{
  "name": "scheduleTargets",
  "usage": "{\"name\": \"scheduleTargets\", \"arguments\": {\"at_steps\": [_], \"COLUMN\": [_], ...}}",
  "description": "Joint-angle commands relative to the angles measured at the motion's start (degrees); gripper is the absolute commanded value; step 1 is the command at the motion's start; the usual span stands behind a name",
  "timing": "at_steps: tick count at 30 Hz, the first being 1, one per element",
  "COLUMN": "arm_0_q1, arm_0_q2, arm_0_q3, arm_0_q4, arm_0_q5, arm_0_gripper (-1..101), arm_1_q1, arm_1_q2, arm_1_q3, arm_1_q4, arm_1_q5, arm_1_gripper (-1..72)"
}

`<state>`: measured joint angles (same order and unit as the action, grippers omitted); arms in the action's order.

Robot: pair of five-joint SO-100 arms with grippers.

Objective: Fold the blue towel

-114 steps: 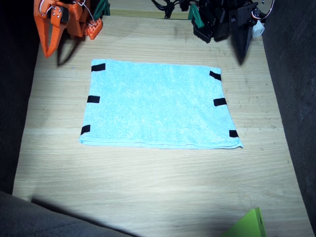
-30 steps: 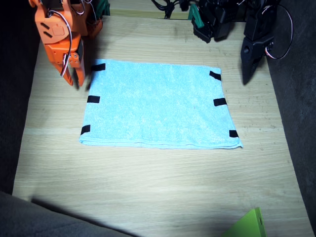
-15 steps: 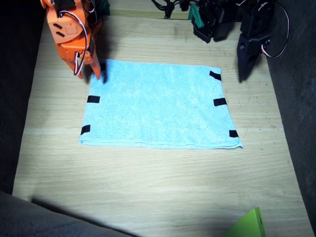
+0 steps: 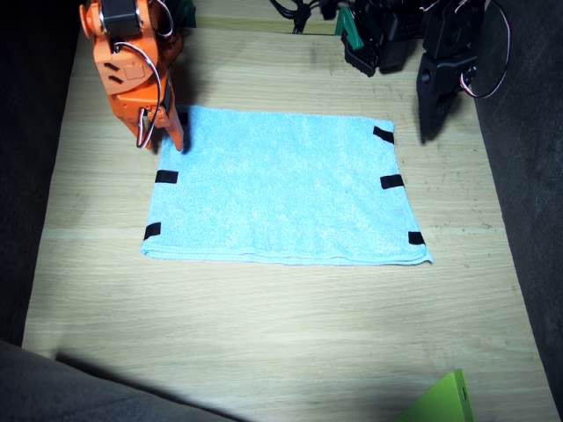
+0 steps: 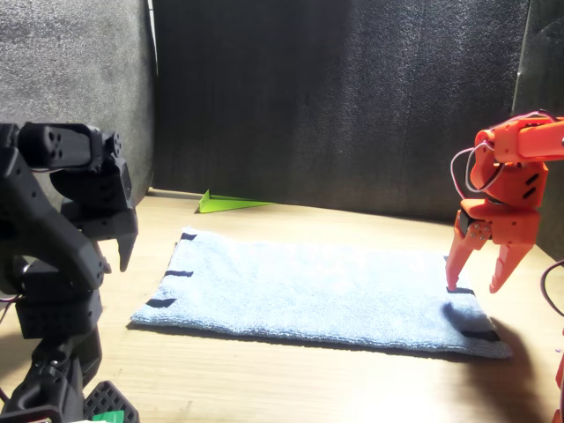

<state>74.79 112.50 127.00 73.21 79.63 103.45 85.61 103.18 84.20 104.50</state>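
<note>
A dark-walled booth surrounds a pale wood desk [image 4: 264, 325], and the blue towel [image 4: 281, 186] lies flat in its middle, black tape patches along its two short edges. The step in hand looks like the approach: neither corner is pinched yet. The right gripper [image 5: 481, 284] hangs with its fingers spread astride the towel's corner patch, tips at or just above the cloth; next it likely needs to drop and close on that corner. The left gripper [image 4: 428, 119] hovers just beyond the opposite corner, clear of the cloth; how wide it stands I cannot tell.
</note>
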Motion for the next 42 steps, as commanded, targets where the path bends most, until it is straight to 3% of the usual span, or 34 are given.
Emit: {"name": "scheduleTargets", "arguments": {"at_steps": [1, 12, 21, 28, 37, 42], "arm_0_q1": [-0.09, -6.59, -11.69, -16.88, -15.56, -14.68], "arm_0_q2": [-2.11, -19.78, -34.01, -30.67, -24.35, -21.45], "arm_0_q3": [-4.66, -24.43, -44.56, -38.41, -31.11, -29.71], "arm_0_q4": [2.37, 3.69, 8.09, 7.82, 6.5, 6.94], "arm_0_q5": [1.41, 1.67, 1.14, -0.62, -0.26, 0.26], "arm_0_gripper": [20, 24, 22, 21, 21, 21], "arm_1_q1": [0.09, 1.93, 2.99, 2.81, 1.14, 1.49], "arm_1_q2": [0.26, -0.62, -0.18, -0.97, -3.16, -5.8], "arm_1_q3": [0.18, -0.97, -1.41, -1.41, -0.97, 0.44], "arm_1_q4": [-0.35, -0.7, -0.18, -0.79, -2.29, -4.31], "arm_1_q5": [0.35, 0.62, 0.79, 0.97, 0.53, 0.97], "arm_1_gripper": [30.7, 30.3, 29.8, 29.7, 28.2, 23.5]}}
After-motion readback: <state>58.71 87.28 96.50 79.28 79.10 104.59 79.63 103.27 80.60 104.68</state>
